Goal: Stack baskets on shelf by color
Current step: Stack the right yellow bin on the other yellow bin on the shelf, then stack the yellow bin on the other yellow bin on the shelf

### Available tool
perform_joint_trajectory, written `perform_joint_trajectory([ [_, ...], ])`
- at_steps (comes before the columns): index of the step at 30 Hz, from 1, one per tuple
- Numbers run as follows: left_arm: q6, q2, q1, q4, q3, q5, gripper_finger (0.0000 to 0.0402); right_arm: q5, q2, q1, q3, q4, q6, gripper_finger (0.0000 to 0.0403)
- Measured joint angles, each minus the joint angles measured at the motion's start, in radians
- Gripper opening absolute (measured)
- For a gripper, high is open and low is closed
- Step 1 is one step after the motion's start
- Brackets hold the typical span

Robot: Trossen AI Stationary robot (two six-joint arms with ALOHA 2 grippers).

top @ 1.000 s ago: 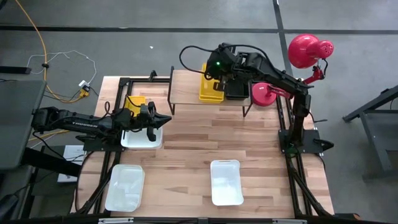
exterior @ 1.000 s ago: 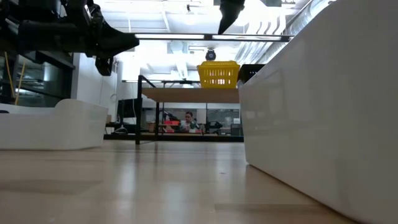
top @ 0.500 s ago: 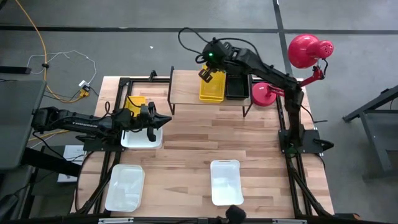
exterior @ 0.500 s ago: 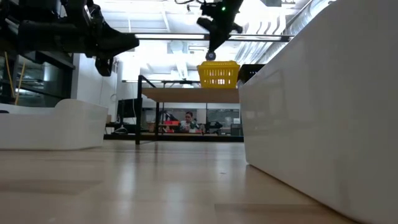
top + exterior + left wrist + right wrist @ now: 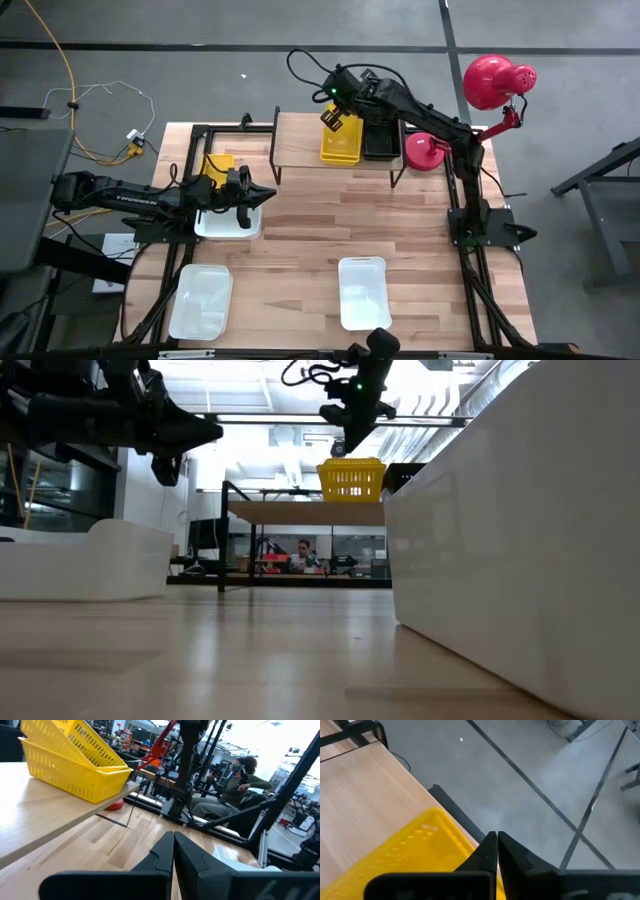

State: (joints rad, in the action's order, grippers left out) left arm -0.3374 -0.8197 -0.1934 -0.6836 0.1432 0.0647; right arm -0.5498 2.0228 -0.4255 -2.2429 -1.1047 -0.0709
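A stack of yellow baskets (image 5: pixel 340 142) and a black basket (image 5: pixel 378 141) rest side by side on the shelf (image 5: pixel 300 140) at the table's far side. In the left wrist view the upper yellow basket (image 5: pixel 70 750) sits tilted in the lower one. My right gripper (image 5: pixel 332 117) is shut and empty, just above the far end of the yellow stack (image 5: pixel 405 855); it also shows in the low view (image 5: pixel 343 448). My left gripper (image 5: pixel 266 192) is shut and empty, level above a white basket (image 5: pixel 226 222) at the table's left. Another yellow basket (image 5: pixel 216 163) lies beside the left arm.
Two more white baskets (image 5: pixel 200 300) (image 5: pixel 363 292) lie near the table's front edge. A red lamp with a round base (image 5: pixel 428 150) stands right of the shelf. Bare table lies between the shelf and the front baskets. People sit in the room beyond.
My right gripper has gone from over the shelf's right part toward the table's left and far edge, uncovering the black basket, and has come down to just above the yellow stack.
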Motion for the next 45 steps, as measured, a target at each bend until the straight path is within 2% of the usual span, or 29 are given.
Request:
perform_joint_trajectory([
  [7,0.007,0.0,0.013,-0.001,0.0,0.029,0.0,0.0,0.014,-0.002,0.0,-0.067,-0.008,0.0],
  [18,0.015,0.0,0.013,-0.002,0.0,0.037,0.0,0.031,0.046,-0.013,0.0,-0.059,-0.007,0.0],
  [22,0.018,0.0,0.013,-0.002,0.0,0.037,0.0,-0.001,0.043,-0.013,0.0,-0.047,0.023,0.0],
  [26,0.028,0.0,0.013,-0.001,0.0,0.036,0.0,0.014,0.011,-0.005,0.0,-0.06,0.056,0.0],
  [30,0.026,0.0,0.013,0.01,0.0,0.033,0.0,0.049,-0.013,0.015,-0.001,-0.179,0.067,0.0],
  [34,0.035,0.0,0.027,0.014,0.0,0.034,0.0,0.003,-0.014,0.044,-0.001,-0.279,0.045,0.0],
  [45,0.079,0.0,0.1,0.01,0.0,0.106,0.0,0.009,-0.052,0.143,0.0,-0.301,0.051,0.0],
])
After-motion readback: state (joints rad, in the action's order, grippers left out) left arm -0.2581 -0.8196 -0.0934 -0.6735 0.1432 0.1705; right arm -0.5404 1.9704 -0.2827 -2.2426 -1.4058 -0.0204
